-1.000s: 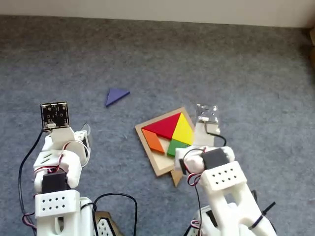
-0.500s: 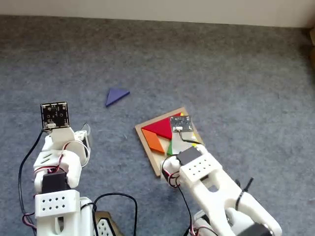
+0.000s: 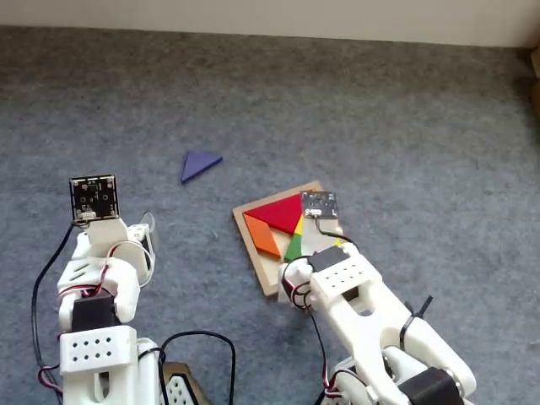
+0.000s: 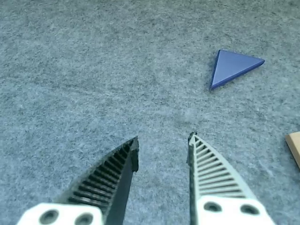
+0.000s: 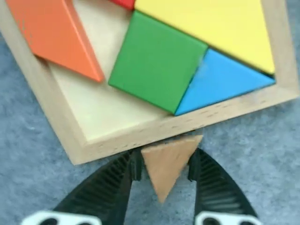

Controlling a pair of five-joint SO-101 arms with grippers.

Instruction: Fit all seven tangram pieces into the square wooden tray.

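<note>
The square wooden tray [image 3: 251, 253] lies in the middle of the carpet. It holds a red triangle [image 3: 277, 215], an orange parallelogram [image 5: 56, 35], a green square [image 5: 157, 63], a yellow triangle [image 5: 211, 23] and a light blue triangle [image 5: 220, 82]. Part of the tray floor [image 5: 103, 110] is bare. A tan triangle [image 5: 169, 151] lies on the carpet against the tray's near rim [image 5: 140, 133]. My right gripper [image 5: 164, 164] is closing on it, one finger at each sloping side. A dark blue triangle [image 3: 200, 164] [image 4: 232, 67] lies alone, ahead of my open left gripper [image 4: 163, 143].
Grey carpet surrounds the tray on all sides. The right arm [image 3: 337, 283] hangs over the tray's near right part. The left arm [image 3: 97, 253] stands at the lower left. A pale wall strip [image 3: 270, 13] bounds the far edge.
The right arm swung left from beside the tray to over it, then eased slightly right. The left arm and the dark blue triangle have not moved.
</note>
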